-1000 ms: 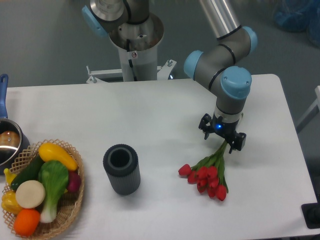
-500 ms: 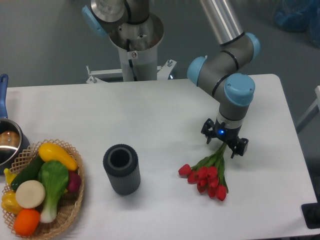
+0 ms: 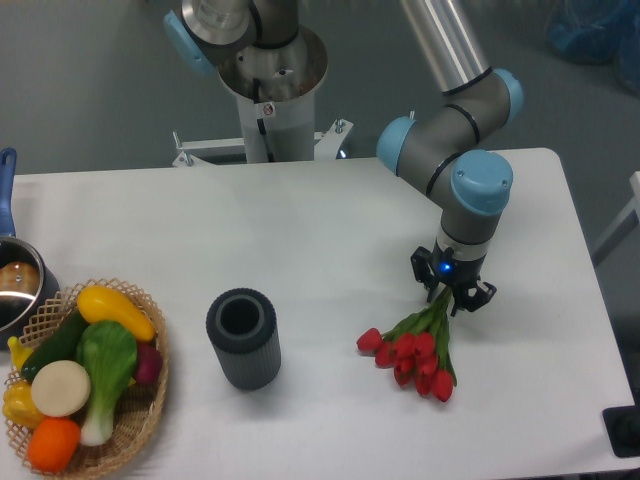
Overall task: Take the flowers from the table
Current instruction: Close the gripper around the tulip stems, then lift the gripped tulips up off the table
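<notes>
The flowers [image 3: 412, 356], a bunch of red tulips with green stems, lie on the white table [image 3: 300, 225] at the right front, blooms pointing toward the front. My gripper [image 3: 448, 297] points straight down over the far end of the stems. Its fingers have drawn in on either side of the stems. The stem tips are hidden under the gripper. The bunch still rests on the table.
A grey ribbed cylinder [image 3: 243, 338] stands upright left of the blooms. A wicker basket [image 3: 154, 402] of toy vegetables sits at the front left, with a metal pot [image 3: 14, 288] behind it. The arm's base column [image 3: 270, 90] rises at the back edge.
The gripper has come down onto the stems and its fingers have narrowed from wide open to about half open around them. The flowers have not shifted.
</notes>
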You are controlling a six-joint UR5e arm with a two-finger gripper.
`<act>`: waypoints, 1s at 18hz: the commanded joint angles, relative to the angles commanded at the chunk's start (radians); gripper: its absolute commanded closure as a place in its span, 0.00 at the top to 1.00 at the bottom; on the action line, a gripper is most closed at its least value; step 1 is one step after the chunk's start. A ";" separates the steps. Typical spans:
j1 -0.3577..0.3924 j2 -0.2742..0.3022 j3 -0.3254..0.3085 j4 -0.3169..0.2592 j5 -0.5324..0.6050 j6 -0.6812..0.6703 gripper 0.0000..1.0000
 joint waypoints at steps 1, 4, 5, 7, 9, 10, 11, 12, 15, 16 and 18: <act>0.000 0.002 0.000 0.000 0.000 -0.002 0.20; 0.000 0.002 0.000 -0.002 -0.002 -0.003 0.14; 0.000 0.002 0.000 0.000 -0.002 -0.003 0.14; 0.002 0.003 0.005 0.000 -0.003 -0.003 0.14; 0.003 0.006 0.020 0.003 -0.009 -0.006 0.14; 0.005 0.011 0.031 0.003 -0.029 -0.006 0.14; 0.006 0.029 0.038 0.003 -0.064 -0.008 0.14; 0.009 0.041 0.043 0.003 -0.108 -0.009 0.14; 0.023 0.052 0.060 0.003 -0.234 -0.035 0.14; 0.021 0.066 0.066 0.003 -0.250 -0.047 0.14; 0.017 0.080 0.087 0.003 -0.262 -0.067 0.14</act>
